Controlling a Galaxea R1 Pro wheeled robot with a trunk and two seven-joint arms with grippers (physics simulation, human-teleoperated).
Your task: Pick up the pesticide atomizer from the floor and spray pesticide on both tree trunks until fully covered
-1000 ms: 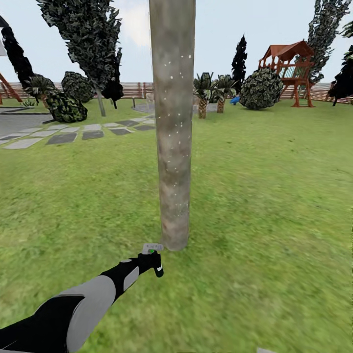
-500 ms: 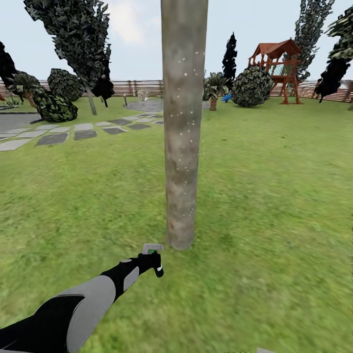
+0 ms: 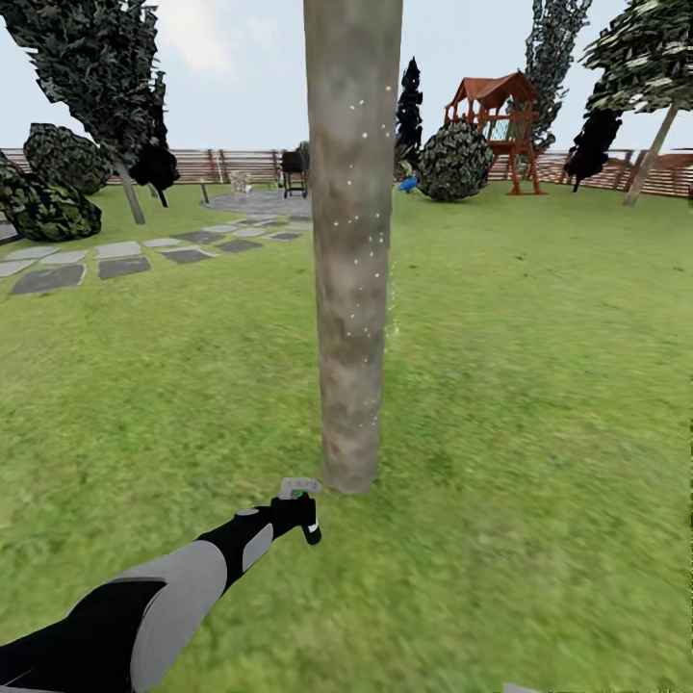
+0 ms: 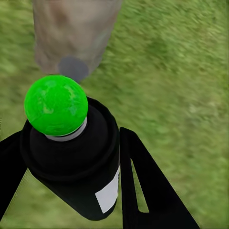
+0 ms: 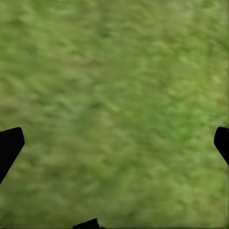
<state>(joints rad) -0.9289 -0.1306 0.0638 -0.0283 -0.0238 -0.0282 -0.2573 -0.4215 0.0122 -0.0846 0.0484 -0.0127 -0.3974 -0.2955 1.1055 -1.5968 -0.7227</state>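
Off to my far left, a dark rounded bush (image 3: 38,207) and a leaning dark tree (image 3: 96,67) stand beside a run of grey stepping stones (image 3: 115,260) that leads to a round stone patio (image 3: 255,202), where a black grill (image 3: 294,168) stands before the brown slatted fence (image 3: 221,164). Down low, my left arm reaches over the lawn (image 3: 539,385) with the left end effector (image 3: 300,508) clamped around the pesticide atomizer (image 4: 81,157); from the left wrist I see both fingers (image 4: 148,186) pressed along its black body, the whitish label facing one finger and a bright green ball sitting on its top. The bottle is held just short of the foot of the tree trunk (image 3: 352,241), which rises straight ahead as a thick mottled column flecked with tiny white specks and hides the middle of the yard behind it. Right of the trunk sit a round bush (image 3: 454,162), the wooden playset (image 3: 496,125) and another leafy tree (image 3: 650,67). The right end effector (image 5: 114,143) hangs spread wide over blurred grass, with nothing between its tips.
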